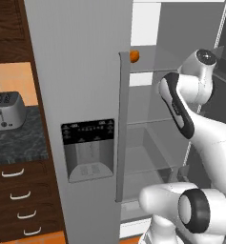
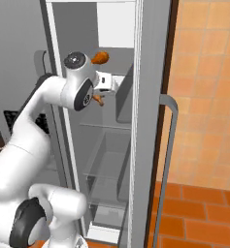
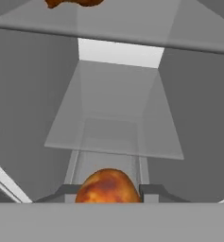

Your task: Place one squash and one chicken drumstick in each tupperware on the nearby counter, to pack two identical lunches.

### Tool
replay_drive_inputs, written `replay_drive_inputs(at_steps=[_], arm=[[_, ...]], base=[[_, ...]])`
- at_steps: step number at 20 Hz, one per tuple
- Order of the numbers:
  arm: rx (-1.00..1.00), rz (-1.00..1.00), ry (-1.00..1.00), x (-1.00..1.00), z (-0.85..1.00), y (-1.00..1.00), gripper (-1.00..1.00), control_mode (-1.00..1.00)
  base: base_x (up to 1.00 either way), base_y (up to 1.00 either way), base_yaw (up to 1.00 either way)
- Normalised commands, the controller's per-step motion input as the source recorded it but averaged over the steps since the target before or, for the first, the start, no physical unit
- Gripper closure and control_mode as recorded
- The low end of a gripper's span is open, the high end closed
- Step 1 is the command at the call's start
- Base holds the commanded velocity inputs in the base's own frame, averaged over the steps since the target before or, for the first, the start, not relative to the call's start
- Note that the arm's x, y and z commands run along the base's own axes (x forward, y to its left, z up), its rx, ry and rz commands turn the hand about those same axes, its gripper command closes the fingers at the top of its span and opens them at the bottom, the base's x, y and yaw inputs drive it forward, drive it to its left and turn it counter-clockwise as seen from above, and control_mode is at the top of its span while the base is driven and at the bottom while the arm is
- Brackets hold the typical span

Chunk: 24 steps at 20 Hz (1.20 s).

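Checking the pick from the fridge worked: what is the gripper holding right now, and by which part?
The gripper is closed on a chicken drumstick, its fingers pinching the bulbous meaty end from both sides; the bone tip pokes out below the hand in the right base view.

The fridge's dispenser panel (image 1: 87, 132) bears tiny marks (all unreadable).

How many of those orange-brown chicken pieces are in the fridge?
2: one chicken drumstick between the gripper fingers, another drumstick on the shelf above. More may be hidden.
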Motion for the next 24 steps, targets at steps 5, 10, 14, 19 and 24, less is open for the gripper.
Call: replay_drive_inputs(at_steps=[5,10,14,19,24], arm=[[-0.07,0.04,-0.05,-1.0,-0.55,0.22,1.0,-1.0],[0.0,0.0,0.0,0.0,0.0,0.0,1.0,1.0],[0.0,0.0,0.0,0.0,0.0,0.0,1.0,1.0],[0.0,0.0,0.0,0.0,0.0,0.0,1.0,1.0],[0.0,0.0,0.0,0.0,0.0,0.0,1.0,1.0]], base=[[0.0,0.0,0.0],[-1.0,0.42,0.09],[-0.81,0.93,-0.01],[-0.02,1.0,-0.1],[0.06,1.0,-0.03]])
